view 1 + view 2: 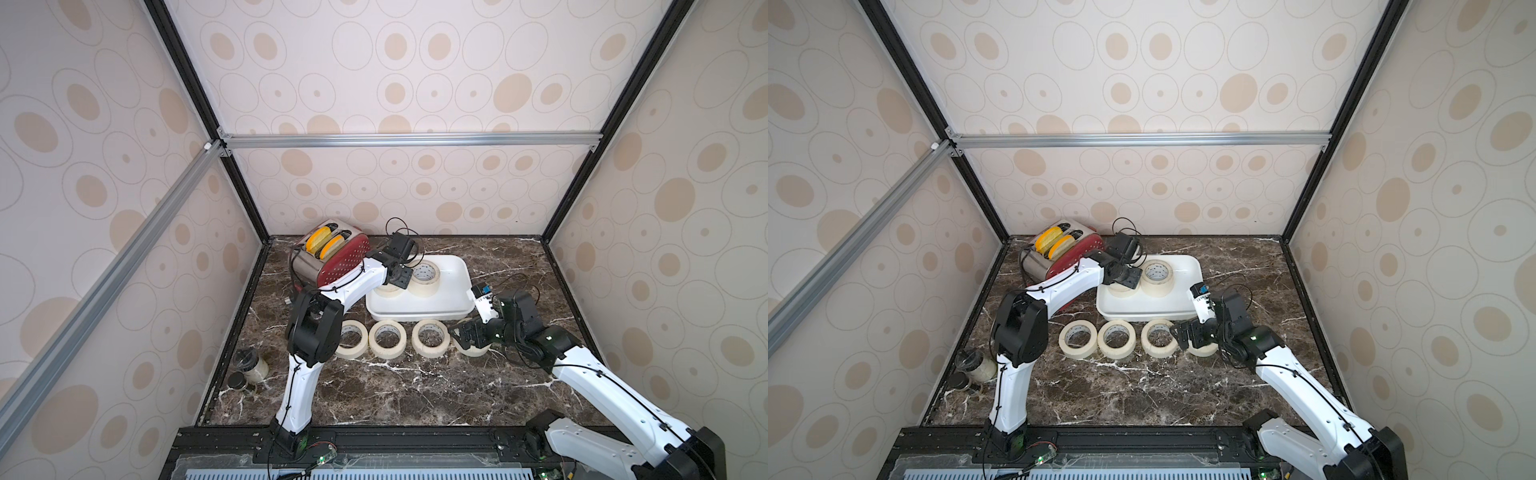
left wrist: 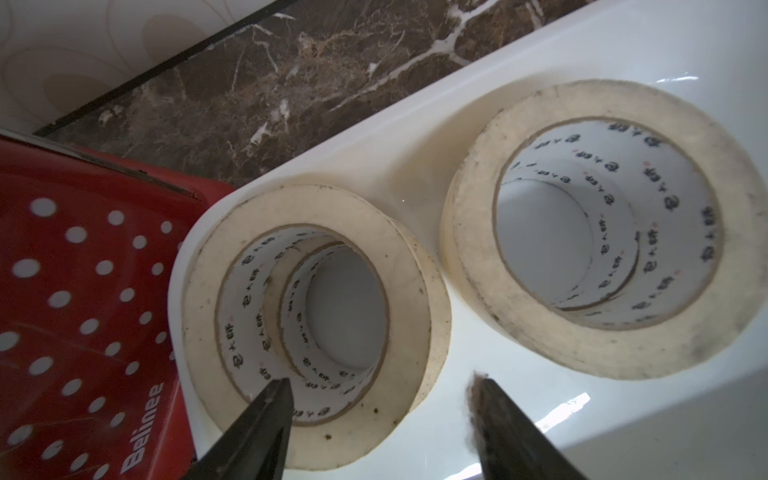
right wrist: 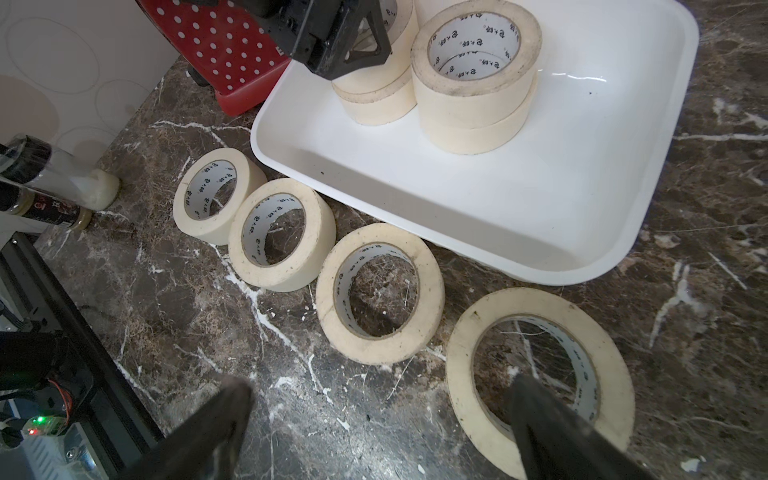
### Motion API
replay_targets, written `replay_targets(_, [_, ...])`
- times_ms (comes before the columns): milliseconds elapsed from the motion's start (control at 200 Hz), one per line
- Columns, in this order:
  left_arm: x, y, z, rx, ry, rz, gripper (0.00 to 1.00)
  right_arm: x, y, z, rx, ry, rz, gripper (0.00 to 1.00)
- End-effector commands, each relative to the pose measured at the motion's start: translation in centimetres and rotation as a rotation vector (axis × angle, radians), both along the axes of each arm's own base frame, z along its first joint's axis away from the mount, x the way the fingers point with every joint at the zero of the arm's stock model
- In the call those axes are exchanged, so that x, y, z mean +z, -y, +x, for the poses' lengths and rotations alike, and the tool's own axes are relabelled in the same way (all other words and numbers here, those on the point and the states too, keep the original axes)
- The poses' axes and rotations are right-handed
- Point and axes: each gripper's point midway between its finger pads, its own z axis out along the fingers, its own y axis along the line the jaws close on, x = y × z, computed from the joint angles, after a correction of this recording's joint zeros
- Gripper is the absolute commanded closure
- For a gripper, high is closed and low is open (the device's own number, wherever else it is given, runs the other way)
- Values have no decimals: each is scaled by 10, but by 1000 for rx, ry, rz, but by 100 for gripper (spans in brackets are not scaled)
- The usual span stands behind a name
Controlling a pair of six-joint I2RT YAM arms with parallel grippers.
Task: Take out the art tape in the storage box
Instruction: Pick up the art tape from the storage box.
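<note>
The left claw stands partly open over the storage box. One finger is above the core of the top roll of art tape on one stack, the other is outside that roll's wall with a gap left, so it grasps nothing. The right claw is spread wide and empty over the marble tabletop, its fingers well above the loose rolls. The box holds four rolls in two stacks of two, the second stack just beside the first, and four more lie flat in a row just in front of the box; the red toaster beside it carries two yellow slices in its slots.
</note>
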Motion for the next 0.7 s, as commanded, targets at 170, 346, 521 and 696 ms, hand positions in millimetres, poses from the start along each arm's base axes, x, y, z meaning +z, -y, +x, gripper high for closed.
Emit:
replay_targets(170, [-15,3,7,-37,-61,34,42,-11,7,1,-31,-28,-35,0])
replay_targets(346, [-21,5,6,-43,-78,28,54,-14,6,2,-32,-40,-41,0])
replay_targets(521, [-24,7,6,-51,-90,17,65,-17,6,4,-34,-48,-50,0])
replay_targets(696, [-25,10,4,-59,-97,6,72,-20,7,5,-40,-53,-60,0])
